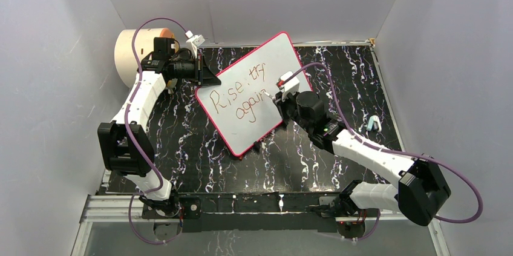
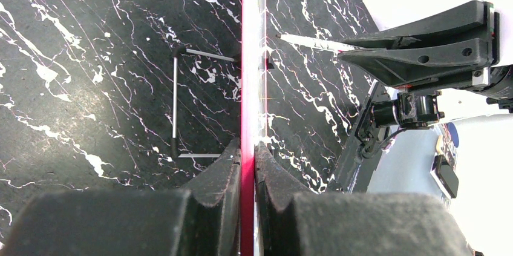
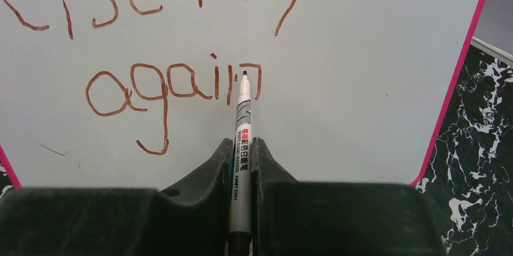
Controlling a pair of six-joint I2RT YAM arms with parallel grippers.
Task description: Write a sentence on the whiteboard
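I had the whiteboard (image 1: 275, 56) standing askew on the table (image 1: 193, 147), nearer its far edge than its near one. My left gripper (image 2: 247, 147) was clamped tight on the board's pink rim at its left corner. The right gripper (image 3: 242, 144) pinched a pen (image 3: 242, 117), its tip at the final "n" of the sentence (image 1: 239, 101), "Rise, try again", in two lines.

A big white board with a pink rim (image 1: 266, 65) blocks the middle. Bare black marbled tabletop (image 1: 199, 159) lies in front. A cream round drum (image 1: 127, 56) fills the far-left corner.
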